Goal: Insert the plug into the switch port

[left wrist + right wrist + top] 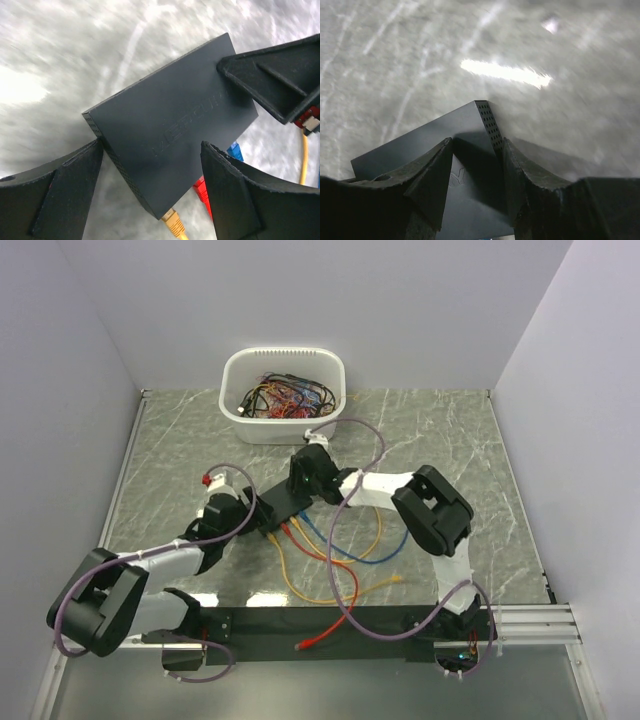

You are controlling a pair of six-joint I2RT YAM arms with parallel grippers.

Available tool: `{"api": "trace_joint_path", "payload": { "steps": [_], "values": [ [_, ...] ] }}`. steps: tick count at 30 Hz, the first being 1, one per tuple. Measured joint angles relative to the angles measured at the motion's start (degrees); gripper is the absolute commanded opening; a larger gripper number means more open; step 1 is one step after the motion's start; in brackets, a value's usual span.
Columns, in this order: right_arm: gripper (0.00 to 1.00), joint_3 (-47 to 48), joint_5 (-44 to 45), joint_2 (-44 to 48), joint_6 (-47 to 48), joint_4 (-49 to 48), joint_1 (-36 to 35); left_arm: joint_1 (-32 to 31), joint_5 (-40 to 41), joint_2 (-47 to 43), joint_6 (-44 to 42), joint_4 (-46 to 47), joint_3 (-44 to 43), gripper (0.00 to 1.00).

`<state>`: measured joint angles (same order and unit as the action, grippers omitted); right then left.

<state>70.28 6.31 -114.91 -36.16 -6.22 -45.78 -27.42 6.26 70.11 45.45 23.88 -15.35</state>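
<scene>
From above, the black switch (280, 504) lies on the worktop (450, 440) between left gripper (260, 520) and right gripper (302, 483), cables (288, 570) fanning from its near ports (284, 522). Left wrist view: released jaws straddle the switch, with a yellow plug (172, 222), red plug (201, 192) and blue plug (235, 151) at its edge. Right wrist view: jaws hang over 1 corner; whether clenched cannot be told.

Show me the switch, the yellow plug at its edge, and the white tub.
switch (167, 127), left wrist view, middle of its flat top.
yellow plug (172, 220), left wrist view, its body at the switch's near corner.
white tub (281, 427), top external view, its front wall.
</scene>
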Motion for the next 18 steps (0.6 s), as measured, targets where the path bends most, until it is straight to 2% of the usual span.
{"api": "trace_joint_path", "payload": {
  "steps": [4, 10, 14, 18],
  "values": [
    [0.50, 6.80, -2.82, -4.44, 1.60, 1.70, 0.11, 4.11, -0.24, 1.44, -1.75, -1.49, -1.84, 0.84],
    [0.53, 12.00, -5.68, -7.85, 5.42, 2.49, 0.20, 8.37, -1.44, 3.96, -3.02, -0.63, -3.34, 0.83],
    [0.54, 15.43, -5.81, -9.11, 8.76, 5.09, 0.22, 9.60, -1.99, 5.53, -3.21, 0.74, -3.98, 0.82],
    [0.57, 14.86, -5.79, -8.26, 11.28, 5.42, 0.20, 9.84, -2.62, 5.31, -3.19, 0.87, -3.98, 0.83]
  ]
}}
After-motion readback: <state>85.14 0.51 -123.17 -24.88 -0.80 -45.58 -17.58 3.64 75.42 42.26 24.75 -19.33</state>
